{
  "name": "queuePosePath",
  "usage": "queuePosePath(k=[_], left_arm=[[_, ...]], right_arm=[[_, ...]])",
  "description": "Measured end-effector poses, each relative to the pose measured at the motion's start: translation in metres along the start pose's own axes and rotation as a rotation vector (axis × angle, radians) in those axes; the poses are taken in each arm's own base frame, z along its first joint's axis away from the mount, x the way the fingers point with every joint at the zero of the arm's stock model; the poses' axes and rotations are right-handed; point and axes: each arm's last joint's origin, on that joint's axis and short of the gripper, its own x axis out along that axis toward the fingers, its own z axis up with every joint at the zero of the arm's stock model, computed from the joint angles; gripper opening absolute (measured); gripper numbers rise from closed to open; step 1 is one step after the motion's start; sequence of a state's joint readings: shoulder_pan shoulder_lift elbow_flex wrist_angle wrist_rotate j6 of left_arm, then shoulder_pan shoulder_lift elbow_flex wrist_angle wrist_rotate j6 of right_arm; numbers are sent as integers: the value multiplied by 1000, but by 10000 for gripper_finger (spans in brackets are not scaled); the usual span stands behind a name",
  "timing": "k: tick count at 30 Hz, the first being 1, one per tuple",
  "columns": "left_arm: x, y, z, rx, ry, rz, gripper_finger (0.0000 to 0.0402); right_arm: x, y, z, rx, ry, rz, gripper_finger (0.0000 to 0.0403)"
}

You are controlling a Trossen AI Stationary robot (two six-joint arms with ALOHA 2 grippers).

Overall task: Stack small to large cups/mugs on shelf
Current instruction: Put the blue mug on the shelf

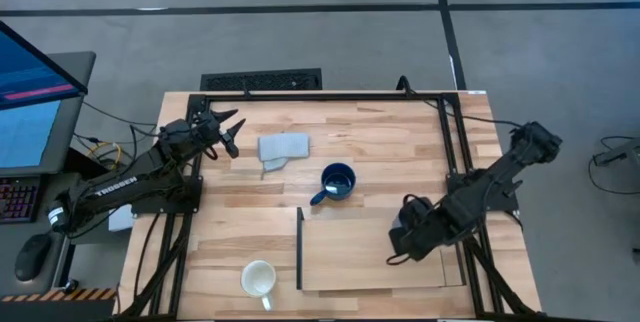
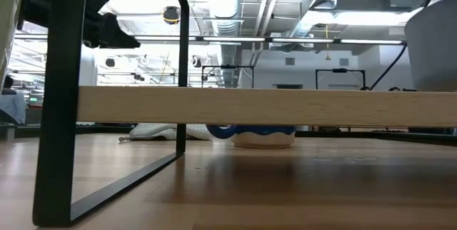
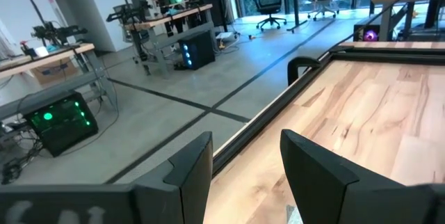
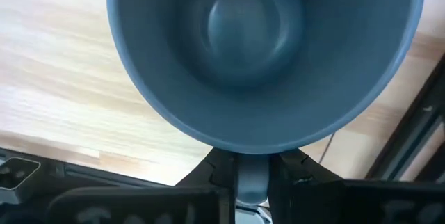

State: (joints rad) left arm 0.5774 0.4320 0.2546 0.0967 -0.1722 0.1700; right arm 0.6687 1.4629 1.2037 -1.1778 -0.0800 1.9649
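My right gripper [image 1: 403,234] hangs over the right part of the shelf [image 1: 350,252], its fingers clamped on the handle of the grey mug [image 4: 264,57]. From my right wrist, the mug's open mouth fills the view, its handle [image 4: 252,175] pinched between my two dark fingers, with pale wood beneath it. In the high view my arm hides most of that mug.

My left gripper [image 1: 225,130] waits near the table's far left corner, fingers [image 3: 188,172] spread apart with nothing between them, pointing past the table's edge toward the room. People stand at a desk [image 3: 174,15] far back in that room.

The navy mug [image 1: 337,182] stands upright on the slatted table [image 1: 400,142], just beyond the shelf's far edge, handle toward the left arm's side. The white mug [image 1: 258,279] stands on the table near the front edge, just beside the shelf's dark upright strip [image 1: 299,247] and off the board. A folded grey cloth [image 1: 282,149] lies between my left gripper and the navy mug.

From table height, the shelf board crosses the view as a pale band, with the cloth and a mug's base visible beneath it.
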Motion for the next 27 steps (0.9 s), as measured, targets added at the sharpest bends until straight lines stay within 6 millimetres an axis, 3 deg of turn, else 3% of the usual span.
queuePosePath(k=[16,27], left_arm=[[0,0,0,-14,1,1,163],[0,0,0,-24,0,-10,163]], right_arm=[[21,33,-46,124,-42,-151,58],[39,38,-57,169,-56,-166,64]])
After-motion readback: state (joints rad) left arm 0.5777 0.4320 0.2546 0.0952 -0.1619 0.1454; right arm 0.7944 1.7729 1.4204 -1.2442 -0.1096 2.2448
